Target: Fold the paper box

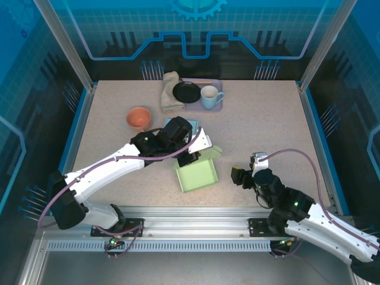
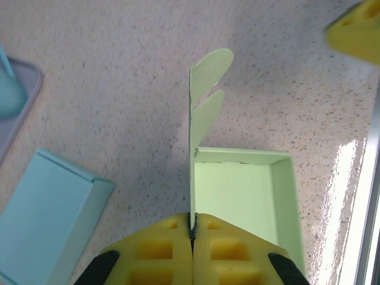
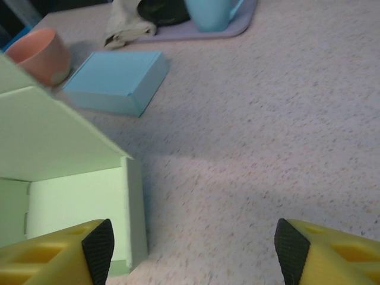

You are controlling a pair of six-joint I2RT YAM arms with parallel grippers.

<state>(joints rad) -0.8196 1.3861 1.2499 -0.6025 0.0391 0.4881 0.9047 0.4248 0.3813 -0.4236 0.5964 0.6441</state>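
Note:
The light green paper box [image 1: 195,176] lies open on the table just ahead of the arms, its tray [image 2: 237,190] flat and its lid flap [image 2: 205,113] standing upright on edge. My left gripper [image 2: 192,228] is shut on the upper edge of that upright flap, and it hangs over the box's far side [image 1: 191,159]. To the right of the box, my right gripper [image 1: 240,176] is open with bare table between its fingers [image 3: 193,246]. The box's near right corner [image 3: 77,196] sits just beside the right gripper's left finger.
A folded light blue box [image 1: 172,122] lies behind the green one, beside an orange bowl [image 1: 139,117]. At the back, a purple tray [image 1: 218,105] carries a black plate [image 1: 186,92] and a blue mug [image 1: 209,97], with a beige cloth [image 1: 170,92] next to it.

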